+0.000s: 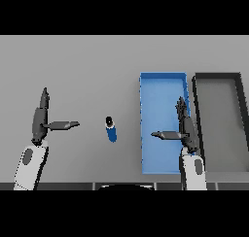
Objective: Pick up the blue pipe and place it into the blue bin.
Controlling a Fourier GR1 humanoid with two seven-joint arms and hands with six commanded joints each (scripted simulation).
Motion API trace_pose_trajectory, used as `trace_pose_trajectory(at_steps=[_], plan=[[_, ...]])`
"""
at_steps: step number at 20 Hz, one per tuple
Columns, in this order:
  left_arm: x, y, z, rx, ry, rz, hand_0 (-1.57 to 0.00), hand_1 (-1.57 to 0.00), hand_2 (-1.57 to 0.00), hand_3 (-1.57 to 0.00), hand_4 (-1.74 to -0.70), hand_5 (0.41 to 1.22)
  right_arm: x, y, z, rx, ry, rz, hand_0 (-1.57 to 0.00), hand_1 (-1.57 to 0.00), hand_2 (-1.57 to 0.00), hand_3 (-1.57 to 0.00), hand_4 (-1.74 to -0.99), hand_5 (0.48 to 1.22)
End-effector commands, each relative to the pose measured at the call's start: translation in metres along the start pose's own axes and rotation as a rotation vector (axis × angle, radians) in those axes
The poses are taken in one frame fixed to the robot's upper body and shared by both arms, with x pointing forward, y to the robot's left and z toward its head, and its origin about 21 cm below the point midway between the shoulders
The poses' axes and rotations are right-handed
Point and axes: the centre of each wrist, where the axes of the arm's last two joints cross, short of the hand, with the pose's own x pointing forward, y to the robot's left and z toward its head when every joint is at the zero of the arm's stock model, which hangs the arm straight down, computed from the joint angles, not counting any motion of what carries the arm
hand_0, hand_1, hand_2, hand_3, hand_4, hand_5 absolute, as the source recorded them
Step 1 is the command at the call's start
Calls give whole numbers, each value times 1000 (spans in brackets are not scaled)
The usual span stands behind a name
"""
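Both hands, left (40, 118) and right (186, 126), are spread (nothing held); blue pipe (111, 128) lies beside blue bin (144, 124).

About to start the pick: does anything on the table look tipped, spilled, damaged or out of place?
Nothing stands out. The blue pipe lies alone on the grey table, between the open left hand and the blue bin. The bin and the dark bin beside it sit straight. The open right hand hangs over the blue bin's right edge.
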Motion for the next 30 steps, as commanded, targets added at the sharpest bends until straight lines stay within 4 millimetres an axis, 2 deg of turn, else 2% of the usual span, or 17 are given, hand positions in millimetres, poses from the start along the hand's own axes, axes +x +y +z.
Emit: trace_pose_trajectory(at_steps=[1,6,7,9,15,21,24,26,30], plan=[[0,0,0,1,-4,0,1,1,1,1,-1074,591,0,0,0,-1,0,0,1,1,1,1,-1225,617],[-2,2,-1,4,0,-2,1,1,1,1,-1074,591,2,1,-3,0,1,1,1,1,1,1,-1225,617],[3,12,2,-169,-49,-75,1,1,1,1,-1074,591,4,-1,5,61,-54,85,1,1,1,1,-1225,617],[9,30,1,-323,-73,-136,1,1,1,1,-1074,589,9,-8,17,122,-100,183,1,1,1,1,-1225,618],[8,43,5,-429,-67,-145,1,1,1,1,-1085,604,12,-3,25,118,-63,275,1,1,1,1,-1186,601],[16,20,23,-673,-95,-135,1,1,1,1,-1111,534,15,-2,24,151,-88,282,1,1,1,1,-1201,609],[14,-10,34,-773,-75,-117,1,1,1,1,-1158,497,16,-1,21,148,-88,292,1,1,1,1,-1208,612],[10,-24,40,-798,-88,-125,1,1,1,1,-1176,484,12,-1,28,153,-79,288,1,1,1,1,-1212,613],[4,-48,41,-810,-101,-148,1,1,1,1,-1186,464,16,-1,27,143,-83,279,1,1,1,1,-1223,620]])
